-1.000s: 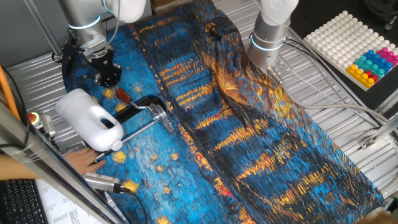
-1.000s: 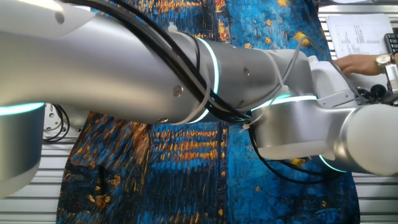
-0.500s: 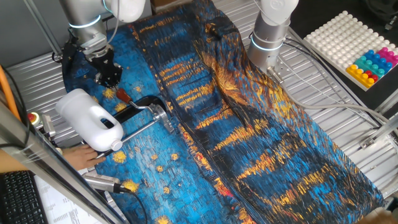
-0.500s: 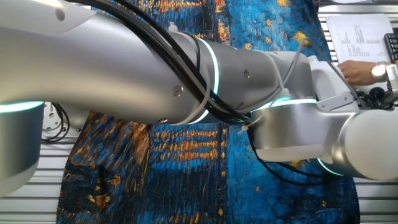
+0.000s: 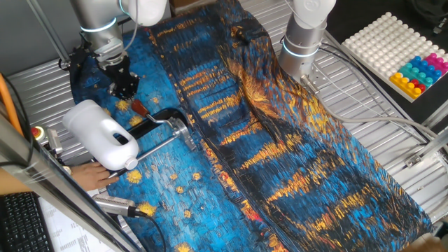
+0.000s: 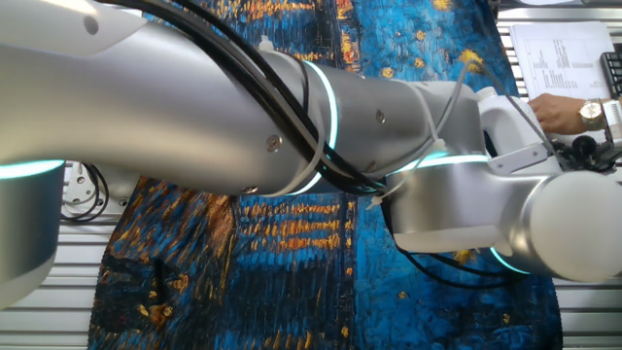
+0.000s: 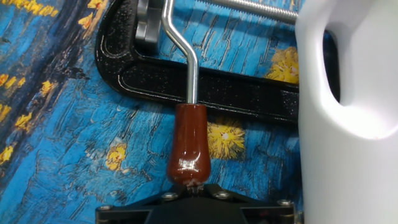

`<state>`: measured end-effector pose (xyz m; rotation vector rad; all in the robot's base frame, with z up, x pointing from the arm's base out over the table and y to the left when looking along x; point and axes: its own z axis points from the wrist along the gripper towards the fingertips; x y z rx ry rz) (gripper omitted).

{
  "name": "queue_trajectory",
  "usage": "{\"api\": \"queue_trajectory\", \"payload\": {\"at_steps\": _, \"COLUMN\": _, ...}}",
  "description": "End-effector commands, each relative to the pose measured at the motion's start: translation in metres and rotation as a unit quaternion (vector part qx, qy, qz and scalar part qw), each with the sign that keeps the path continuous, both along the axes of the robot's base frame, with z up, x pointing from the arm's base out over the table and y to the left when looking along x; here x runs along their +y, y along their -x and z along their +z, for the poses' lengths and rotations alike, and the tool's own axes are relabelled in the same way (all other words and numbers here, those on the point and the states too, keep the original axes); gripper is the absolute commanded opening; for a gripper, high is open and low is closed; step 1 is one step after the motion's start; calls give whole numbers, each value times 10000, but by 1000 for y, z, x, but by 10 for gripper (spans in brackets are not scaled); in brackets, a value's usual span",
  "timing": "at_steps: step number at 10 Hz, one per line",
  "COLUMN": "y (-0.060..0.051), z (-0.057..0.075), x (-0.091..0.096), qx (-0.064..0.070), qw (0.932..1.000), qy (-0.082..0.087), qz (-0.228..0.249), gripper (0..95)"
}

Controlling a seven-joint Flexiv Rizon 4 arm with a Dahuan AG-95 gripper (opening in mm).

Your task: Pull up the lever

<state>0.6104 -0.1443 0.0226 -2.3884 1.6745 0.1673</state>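
Observation:
The lever's dark red sleeve (image 5: pixel 138 107) lies low on the blue cloth, on a thin bent bar joined to the black-and-silver clamp (image 5: pixel 165 120). My gripper (image 5: pixel 125 89) hangs just behind and above the sleeve's end, its fingers together and holding nothing. In the hand view the sleeve (image 7: pixel 188 146) points straight at my gripper (image 7: pixel 196 185), its tip at the closed fingertips, and the clamp's black frame (image 7: pixel 217 87) crosses behind it. The other fixed view is filled by my arm, which hides the lever and gripper.
A big white jug (image 5: pixel 101 133) lies against the clamp, close on the right in the hand view (image 7: pixel 348 106). The clamp's long silver rod (image 5: pixel 159 148) runs beside it. A person's hand (image 5: pixel 91 176) rests at the table's front left. A second arm's base (image 5: pixel 302 42) and a peg tray (image 5: pixel 402 49) stand at the back.
My gripper has barely moved. The person's hand has stayed in about the same place. The lever has not moved.

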Motion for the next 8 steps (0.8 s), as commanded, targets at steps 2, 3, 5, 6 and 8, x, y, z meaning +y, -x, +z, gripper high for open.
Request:
{"api": "queue_trajectory", "payload": {"at_steps": 2, "y": 3, "z": 5, "x": 1, "qx": 10, "qw": 10000, "qy": -14, "qz": 8, "gripper": 0}}
{"api": "queue_trajectory", "payload": {"at_steps": 3, "y": 3, "z": 9, "x": 3, "qx": 12, "qw": 10000, "qy": 28, "qz": -30, "gripper": 0}}
{"api": "queue_trajectory", "payload": {"at_steps": 5, "y": 4, "z": 9, "x": 5, "qx": 24, "qw": 10000, "qy": 9, "qz": -97, "gripper": 0}}
{"api": "queue_trajectory", "payload": {"at_steps": 6, "y": 4, "z": 10, "x": 6, "qx": 27, "qw": 9999, "qy": -3, "qz": -103, "gripper": 0}}
{"api": "queue_trajectory", "payload": {"at_steps": 8, "y": 5, "z": 13, "x": 6, "qx": 32, "qw": 9999, "qy": -6, "qz": -126, "gripper": 0}}
